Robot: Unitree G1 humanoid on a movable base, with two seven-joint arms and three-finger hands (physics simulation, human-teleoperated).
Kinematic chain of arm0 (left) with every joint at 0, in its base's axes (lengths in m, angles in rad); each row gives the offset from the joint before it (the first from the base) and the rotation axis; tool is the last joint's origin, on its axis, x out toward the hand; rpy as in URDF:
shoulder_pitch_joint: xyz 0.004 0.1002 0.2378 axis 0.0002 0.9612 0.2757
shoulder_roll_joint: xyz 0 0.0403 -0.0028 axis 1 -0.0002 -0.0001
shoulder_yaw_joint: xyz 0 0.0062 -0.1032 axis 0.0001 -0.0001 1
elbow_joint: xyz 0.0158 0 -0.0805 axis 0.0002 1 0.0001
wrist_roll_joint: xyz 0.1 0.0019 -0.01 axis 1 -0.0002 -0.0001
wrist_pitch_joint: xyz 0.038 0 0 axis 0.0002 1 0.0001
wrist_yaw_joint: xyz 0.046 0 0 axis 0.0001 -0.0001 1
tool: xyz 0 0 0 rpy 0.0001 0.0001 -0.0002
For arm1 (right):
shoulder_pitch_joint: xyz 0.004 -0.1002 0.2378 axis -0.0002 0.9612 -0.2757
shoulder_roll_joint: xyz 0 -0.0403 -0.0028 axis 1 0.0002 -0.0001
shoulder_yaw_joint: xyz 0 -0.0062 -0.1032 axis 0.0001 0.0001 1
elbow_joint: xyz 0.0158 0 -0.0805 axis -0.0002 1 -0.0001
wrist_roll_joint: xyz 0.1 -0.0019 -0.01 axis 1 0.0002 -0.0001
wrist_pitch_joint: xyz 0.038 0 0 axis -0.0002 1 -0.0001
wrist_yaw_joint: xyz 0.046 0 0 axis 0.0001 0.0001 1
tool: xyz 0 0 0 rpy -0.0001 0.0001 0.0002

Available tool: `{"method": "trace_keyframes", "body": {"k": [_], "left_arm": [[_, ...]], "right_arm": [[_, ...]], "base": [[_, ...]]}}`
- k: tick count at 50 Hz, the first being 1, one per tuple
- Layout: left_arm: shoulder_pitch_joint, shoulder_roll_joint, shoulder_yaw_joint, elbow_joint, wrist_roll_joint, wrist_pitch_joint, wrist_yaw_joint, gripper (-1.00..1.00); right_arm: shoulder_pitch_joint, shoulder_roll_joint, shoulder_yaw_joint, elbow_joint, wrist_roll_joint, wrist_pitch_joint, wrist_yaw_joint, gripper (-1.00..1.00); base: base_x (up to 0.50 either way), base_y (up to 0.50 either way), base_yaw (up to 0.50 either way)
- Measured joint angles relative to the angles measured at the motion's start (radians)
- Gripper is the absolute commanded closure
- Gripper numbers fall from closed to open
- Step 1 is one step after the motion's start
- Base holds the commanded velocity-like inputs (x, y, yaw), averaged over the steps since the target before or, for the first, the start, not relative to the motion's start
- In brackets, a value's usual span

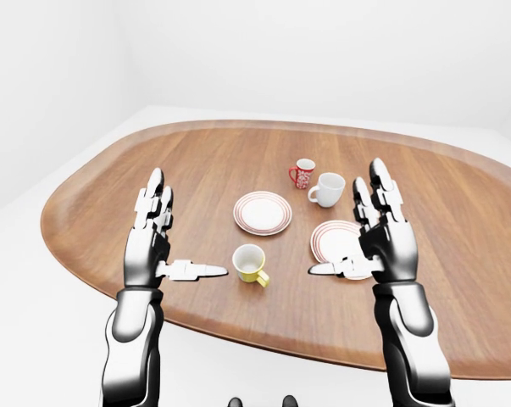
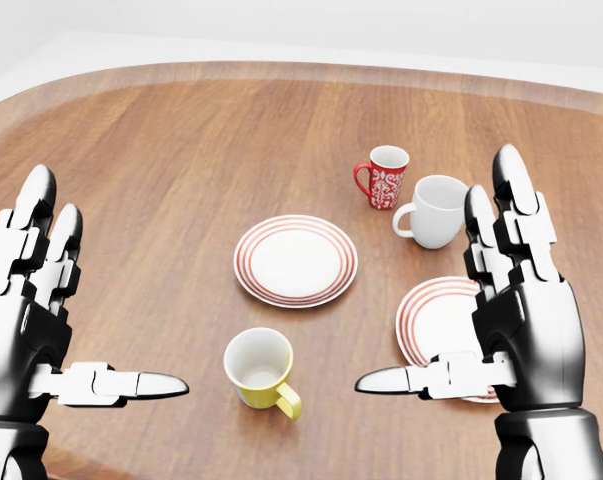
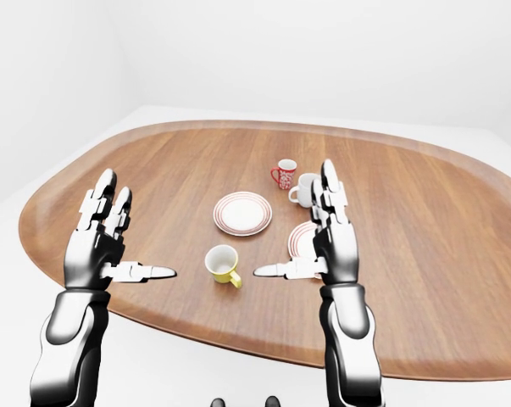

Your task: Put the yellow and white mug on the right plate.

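Approach step, by my reading: both hands, left (image 2: 41,330) and right (image 2: 516,320), are spread wide and hold nothing. Yellow mug (image 2: 260,368) stands bottom centre on the table (image 2: 161,150); right plate (image 2: 431,315) lies partly behind the right hand. Next: reach down and grasp the mug.

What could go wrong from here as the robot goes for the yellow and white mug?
The right hand hangs over the right plate and hides part of it, so placing may be misjudged. The yellow and white mug has its handle toward the view's bottom right, which a grasp could knock. The white mug stands near the plate's far rim.
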Motion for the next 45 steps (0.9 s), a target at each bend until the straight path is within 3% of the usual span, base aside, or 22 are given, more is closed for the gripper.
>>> {"method": "trace_keyframes", "body": {"k": [10,37,45], "left_arm": [[0.006,-0.001,0.0,-0.004,0.001,0.0,-0.002,-0.97],[0.001,-0.004,-0.001,-0.007,0.002,0.0,-0.002,-0.97],[0.003,-0.003,0.0,-0.007,0.003,0.0,-0.002,-0.97]], "right_arm": [[0.007,0.002,-0.012,-0.018,0.044,0.0,0.011,-1.0],[0.009,-0.004,0.001,-0.012,0.03,0.0,0.015,-1.0],[0.018,-0.003,0.014,-0.01,0.002,0.0,0.026,-1.0]], "base": [[0.28,0.06,0.0],[0.02,-0.1,0.0],[0.23,0.33,0.0]]}}
